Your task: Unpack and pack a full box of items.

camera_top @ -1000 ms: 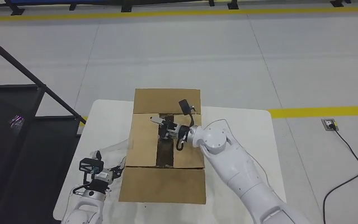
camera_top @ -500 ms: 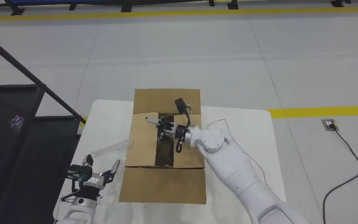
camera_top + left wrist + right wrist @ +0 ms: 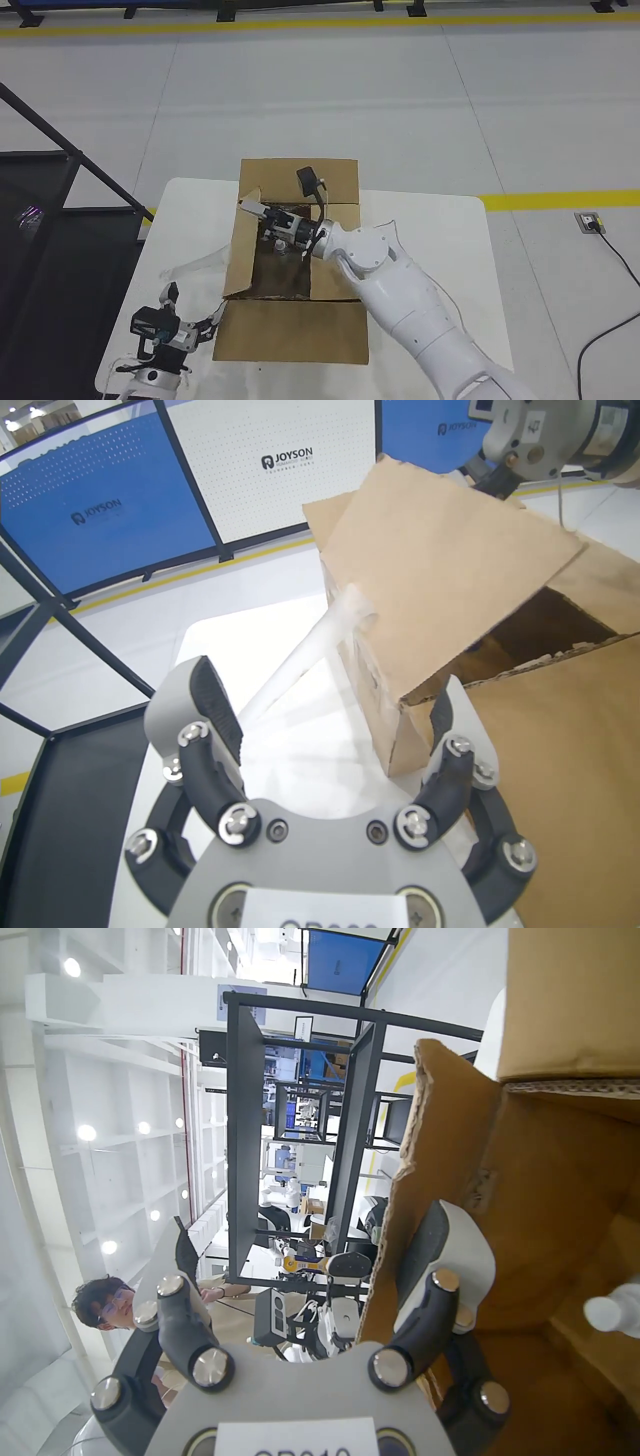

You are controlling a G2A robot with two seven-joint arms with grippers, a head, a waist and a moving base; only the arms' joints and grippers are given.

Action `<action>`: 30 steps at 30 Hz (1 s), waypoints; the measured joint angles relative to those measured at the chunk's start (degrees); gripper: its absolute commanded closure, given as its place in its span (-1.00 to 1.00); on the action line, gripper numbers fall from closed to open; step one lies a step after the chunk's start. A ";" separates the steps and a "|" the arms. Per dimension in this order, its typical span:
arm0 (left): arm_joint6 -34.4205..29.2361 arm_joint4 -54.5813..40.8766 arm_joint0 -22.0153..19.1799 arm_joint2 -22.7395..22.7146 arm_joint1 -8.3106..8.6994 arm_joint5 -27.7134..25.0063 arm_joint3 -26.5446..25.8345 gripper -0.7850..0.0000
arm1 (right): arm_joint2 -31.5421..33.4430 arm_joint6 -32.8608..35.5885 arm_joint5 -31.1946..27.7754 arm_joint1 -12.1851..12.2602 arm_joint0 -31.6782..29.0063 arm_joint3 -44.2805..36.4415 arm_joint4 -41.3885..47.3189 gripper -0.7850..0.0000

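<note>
White round-cornered table point(image 3: 440, 250) on pale grey floor point(image 3: 300, 100) crossed by yellow floor lines point(image 3: 560, 199). Black metal frame with dark panel point(image 3: 40, 280) stands at table's left.

Brown cardboard box point(image 3: 300, 335) mid-table, near and far flaps folded out flat, left flap point(image 3: 240, 250) standing up.

Right gripper point(image 3: 258, 212) fingers spread, flap's free edge between them (one finger inside box, one outside).

Left gripper point(image 3: 340, 710) spread wide, empty, low over table just beside box's near left corner.

Blue and white perforated panels point(image 3: 280, 465) line room beyond.
</note>
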 measured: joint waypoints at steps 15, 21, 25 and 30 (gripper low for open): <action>-1.08 -4.91 -2.25 1.08 -0.68 2.61 -2.33 -1.00 | -4.19 1.14 -1.61 -3.03 1.81 1.67 0.07 -1.00; -1.69 -7.21 -1.98 -1.33 -0.81 4.66 -2.76 -1.00 | -3.59 2.23 -4.05 -3.10 2.04 2.36 -0.48 -1.00; -1.00 -4.83 -1.16 -2.06 -1.03 9.54 -2.45 -1.00 | -2.41 2.40 -5.64 -2.37 0.85 0.62 -2.29 -1.00; -2.09 -4.20 -1.14 -2.36 -1.20 11.19 -1.10 -1.00 | -0.02 1.81 -6.45 -0.78 -2.12 -4.20 -5.67 -1.00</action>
